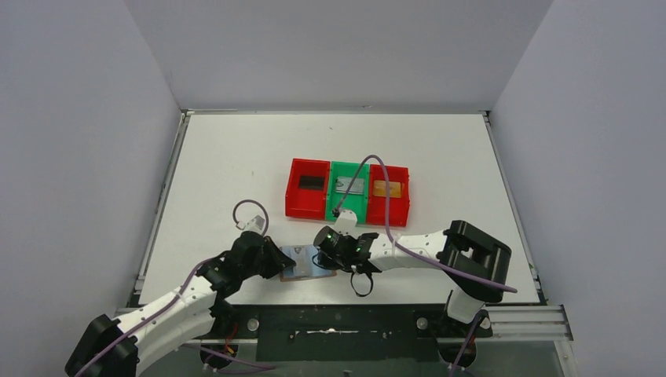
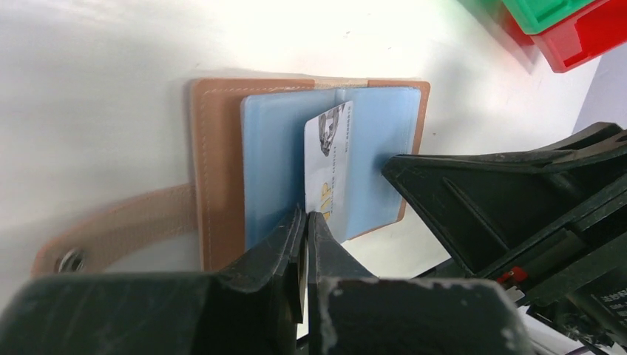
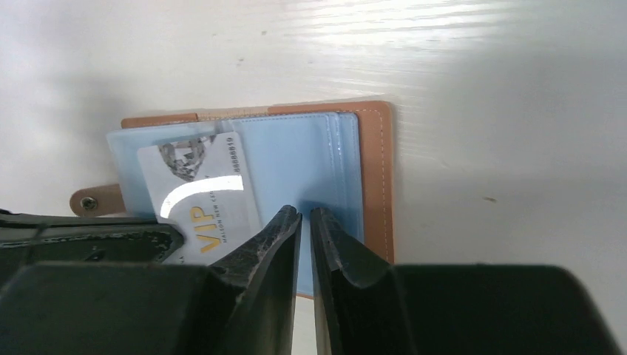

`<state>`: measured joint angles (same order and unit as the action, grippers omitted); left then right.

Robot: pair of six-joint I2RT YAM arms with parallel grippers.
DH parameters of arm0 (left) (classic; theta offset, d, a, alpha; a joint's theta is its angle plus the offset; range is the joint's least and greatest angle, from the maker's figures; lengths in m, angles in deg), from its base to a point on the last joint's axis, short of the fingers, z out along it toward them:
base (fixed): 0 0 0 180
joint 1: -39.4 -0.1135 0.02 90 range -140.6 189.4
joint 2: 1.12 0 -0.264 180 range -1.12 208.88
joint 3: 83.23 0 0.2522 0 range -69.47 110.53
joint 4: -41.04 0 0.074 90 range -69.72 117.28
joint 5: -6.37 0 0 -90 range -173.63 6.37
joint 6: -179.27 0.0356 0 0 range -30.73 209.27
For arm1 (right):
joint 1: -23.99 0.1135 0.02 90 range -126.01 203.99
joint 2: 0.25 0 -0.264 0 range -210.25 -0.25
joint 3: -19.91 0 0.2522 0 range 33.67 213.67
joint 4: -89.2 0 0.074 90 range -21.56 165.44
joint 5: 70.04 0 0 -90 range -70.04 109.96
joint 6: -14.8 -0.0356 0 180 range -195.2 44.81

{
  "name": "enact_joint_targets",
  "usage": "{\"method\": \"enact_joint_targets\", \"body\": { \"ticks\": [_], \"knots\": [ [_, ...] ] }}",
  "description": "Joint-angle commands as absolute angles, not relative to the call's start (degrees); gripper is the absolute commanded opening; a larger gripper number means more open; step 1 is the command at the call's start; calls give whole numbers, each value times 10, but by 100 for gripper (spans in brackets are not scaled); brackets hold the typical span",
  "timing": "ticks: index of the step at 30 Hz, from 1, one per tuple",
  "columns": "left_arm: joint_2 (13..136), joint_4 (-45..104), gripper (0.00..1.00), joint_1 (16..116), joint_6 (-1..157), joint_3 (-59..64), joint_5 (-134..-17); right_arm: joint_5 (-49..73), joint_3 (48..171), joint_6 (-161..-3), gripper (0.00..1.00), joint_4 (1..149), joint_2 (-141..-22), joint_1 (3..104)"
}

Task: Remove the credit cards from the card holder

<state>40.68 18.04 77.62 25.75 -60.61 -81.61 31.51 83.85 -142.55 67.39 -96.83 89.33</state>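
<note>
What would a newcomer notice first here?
The open tan card holder at the near edge of the table, with a white VIP card sticking out of its blue lining, pinched by the left gripper. The right gripper has its tips on that lining. Behind, a red-green-red row of bins.

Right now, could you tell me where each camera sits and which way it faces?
Top external: above and behind the robot, looking down on the table; left arm and right arm show from their bases.
Left wrist: on the left arm, looking past the left end effector at the card holder and white card.
Right wrist: on the right arm, looking past the right end effector at the same card holder.
Shared: both wrist views show that card.
</note>
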Motion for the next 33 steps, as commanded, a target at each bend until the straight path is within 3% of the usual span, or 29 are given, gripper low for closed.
{"method": "enact_joint_targets", "body": {
  "ticks": [1, 8, 17, 21, 33],
  "knots": [
    [473, 214, 0, 778, 326, -549, -803, 404, 802, -1467, 15, 571, -928, 895],
    [520, 263, 0, 777, 344, -541, -780, 384, 793, -1390, 24, 663, -872, 902],
    [508, 253, 0, 776, 351, -542, -777, 318, 822, -1313, 25, 742, -876, 895],
    [493, 248, 0, 776, 352, -542, -780, 286, 813, -1313, 35, 788, -896, 892],
    [465, 229, 0, 776, 358, -538, -783, 240, 784, -1347, 34, 784, -943, 852]
  ]
}}
